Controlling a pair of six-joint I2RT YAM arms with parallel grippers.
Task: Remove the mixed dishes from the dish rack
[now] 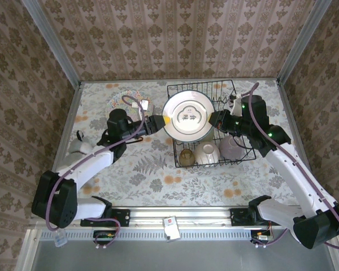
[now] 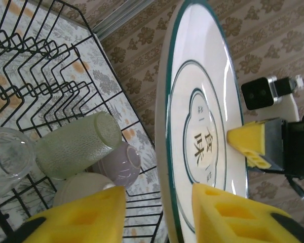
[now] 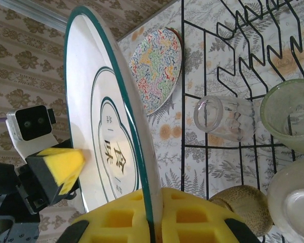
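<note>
- Fingers first, from the top external camera. The right gripper (image 1: 213, 119) is clamped on the right edge of the white plate (image 1: 186, 116), and the left gripper (image 1: 160, 122) sits at the opposite edge.
- Same view: the plate hangs over the left part of the dish rack (image 1: 225, 93), printed face turned up. The brown cup (image 1: 185, 156), cream bowl (image 1: 206, 152) and lavender bowl (image 1: 233, 148) sit in the rack's near row. The floral plate (image 1: 124, 101) lies on the table (image 1: 158, 186), left of the rack.
- Left wrist camera: its own fingers (image 2: 106, 200) stand apart astride the plate's rim, with a gap between one pad and the plate's back. It has no firm hold, as far as I can tell. The pale green glass (image 2: 78, 147) stands upside down in the rack below.
- Right wrist camera: its fingers (image 3: 192, 200) are pressed onto the rim, which is wedged between them.
- Step in hand, as I judge it: passing the plate from the right arm to the left, on its way out of the rack.
- Next move: the left should pinch the rim firmly before the right lets go. Then it can carry the plate clear of the tines to the table near the floral plate.
</note>
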